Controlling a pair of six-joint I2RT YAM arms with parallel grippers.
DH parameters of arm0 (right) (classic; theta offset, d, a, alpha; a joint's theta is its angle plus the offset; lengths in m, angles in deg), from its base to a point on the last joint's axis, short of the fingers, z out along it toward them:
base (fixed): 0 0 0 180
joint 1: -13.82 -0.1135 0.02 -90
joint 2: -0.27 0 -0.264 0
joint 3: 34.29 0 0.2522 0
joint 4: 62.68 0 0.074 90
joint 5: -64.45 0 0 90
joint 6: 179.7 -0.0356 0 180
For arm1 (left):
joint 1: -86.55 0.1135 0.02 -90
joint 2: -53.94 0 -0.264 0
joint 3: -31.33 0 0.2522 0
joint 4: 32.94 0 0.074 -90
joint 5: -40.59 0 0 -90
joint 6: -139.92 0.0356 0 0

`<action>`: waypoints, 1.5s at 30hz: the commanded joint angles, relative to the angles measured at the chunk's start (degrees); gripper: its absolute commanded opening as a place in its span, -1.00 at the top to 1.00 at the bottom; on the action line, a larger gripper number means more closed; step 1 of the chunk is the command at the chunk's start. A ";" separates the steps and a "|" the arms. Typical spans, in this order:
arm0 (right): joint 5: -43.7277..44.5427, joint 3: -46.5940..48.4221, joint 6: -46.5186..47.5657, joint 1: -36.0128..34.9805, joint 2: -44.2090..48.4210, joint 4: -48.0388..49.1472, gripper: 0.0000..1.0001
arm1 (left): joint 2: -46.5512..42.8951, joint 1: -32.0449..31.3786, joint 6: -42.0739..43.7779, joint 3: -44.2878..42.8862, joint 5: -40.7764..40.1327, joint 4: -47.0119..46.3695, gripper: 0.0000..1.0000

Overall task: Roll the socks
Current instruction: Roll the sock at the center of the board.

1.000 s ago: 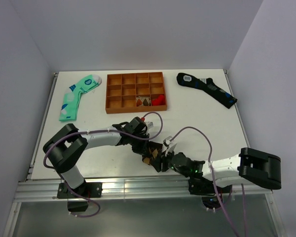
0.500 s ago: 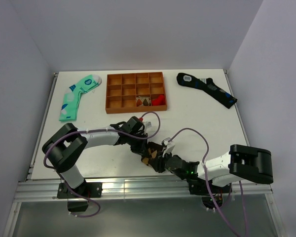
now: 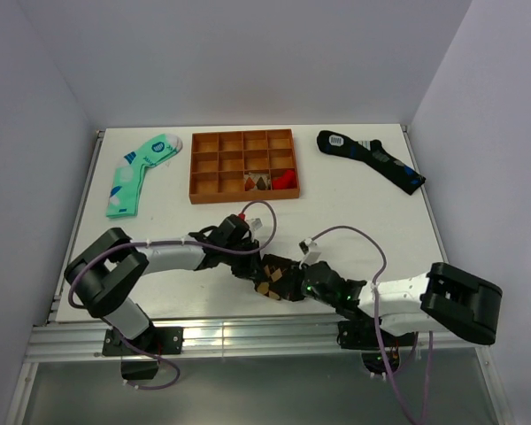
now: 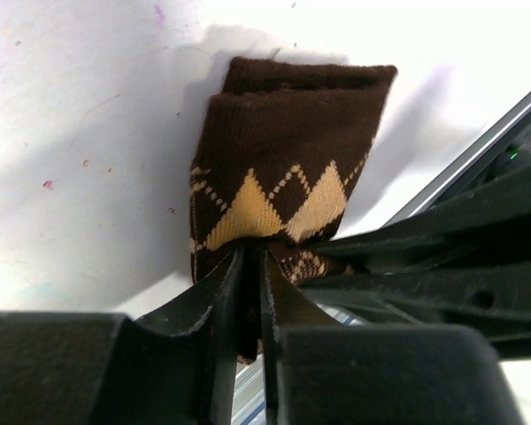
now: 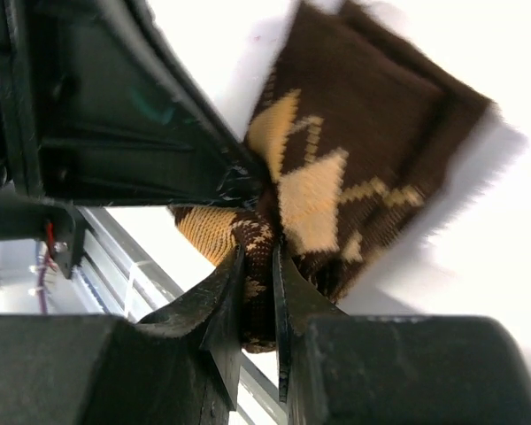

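The brown argyle socks lie bunched near the table's front edge, between both grippers. In the left wrist view the socks show a dark brown cuff at the top and tan diamonds below. My left gripper is shut on the fabric at the near end. In the right wrist view the socks lie folded, and my right gripper is shut on a rolled edge of them. The two grippers almost touch over the bundle.
An orange compartment tray stands at the back middle with small pieces in it. A mint-green sock lies at the back left. A black-navy sock lies at the back right. The metal rail at the table's front edge is right beside the bundle.
The left arm has swung slightly left and lower. The right arm's elbow has shifted and its cable has moved. The socks stay held at the same spot by the left gripper, and the right gripper has just closed on them.
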 commanded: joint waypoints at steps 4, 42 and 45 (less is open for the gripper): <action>-8.02 0.42 -0.95 7.40 5.94 -20.79 0.64 | -4.08 -0.55 -6.93 6.31 -9.81 0.04 0.45; -48.82 20.72 16.89 31.23 -18.57 -40.83 0.65 | -22.64 -20.59 8.00 23.53 -49.21 -38.89 0.10; -48.65 23.09 17.86 31.67 -19.27 -43.82 0.65 | -22.02 -21.47 9.93 24.24 -47.63 -41.54 0.09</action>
